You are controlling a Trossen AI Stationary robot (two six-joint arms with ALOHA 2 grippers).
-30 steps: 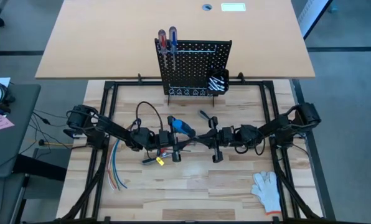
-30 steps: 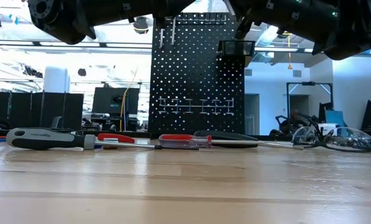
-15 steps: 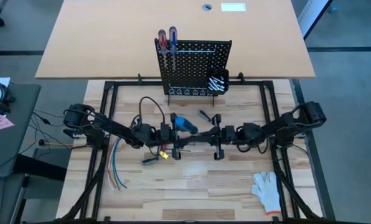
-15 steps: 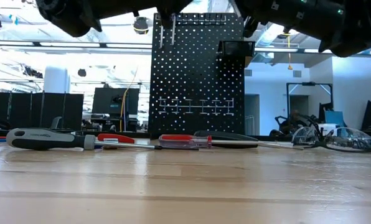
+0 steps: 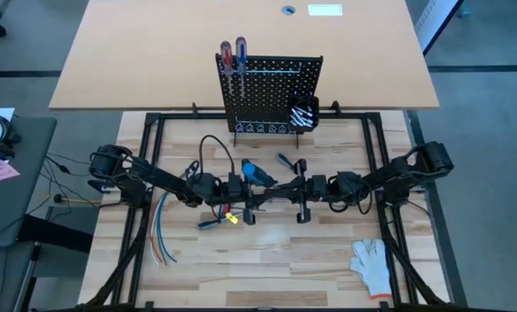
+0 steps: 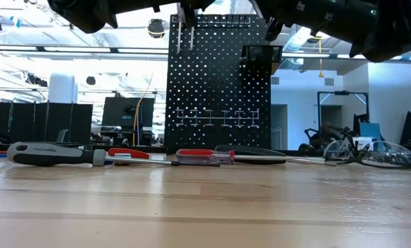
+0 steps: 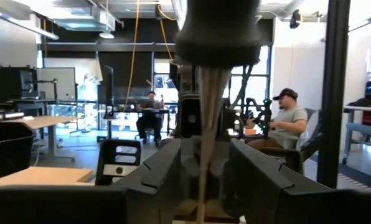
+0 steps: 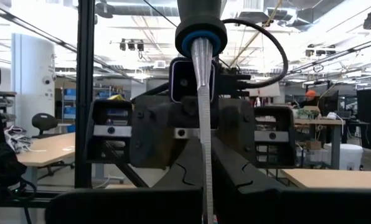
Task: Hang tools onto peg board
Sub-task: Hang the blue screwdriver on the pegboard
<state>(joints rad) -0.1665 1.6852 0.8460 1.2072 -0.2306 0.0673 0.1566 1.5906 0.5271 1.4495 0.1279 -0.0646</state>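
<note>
A blue-handled screwdriver is held in the air between my two grippers above the table's middle. My right gripper comes from the right and is shut on its shaft. My left gripper faces it from the left and is open, with one finger on each side of the shaft, just below the handle. The black peg board stands upright at the far side. A red-handled screwdriver and a blue-handled one hang at its top left, and its bin is at its upper right. My right gripper pinches the screwdriver's metal shaft between its two fingers, some way below the handle. The fingers come level from the table's right and lie across the shaft. The screwdriver is lifted clear of the table, with its handle end toward the left gripper.
A black-handled screwdriver, a red-handled screwdriver and other small tools lie on the table under the arms. Safety glasses lie to the right. Coloured wires lie near left and a white glove near right.
My left gripper has moved a little toward the table's right, closer to the right gripper, and the left arm has risen slightly. The blue-handled screwdriver has shifted a little toward the far edge.
</note>
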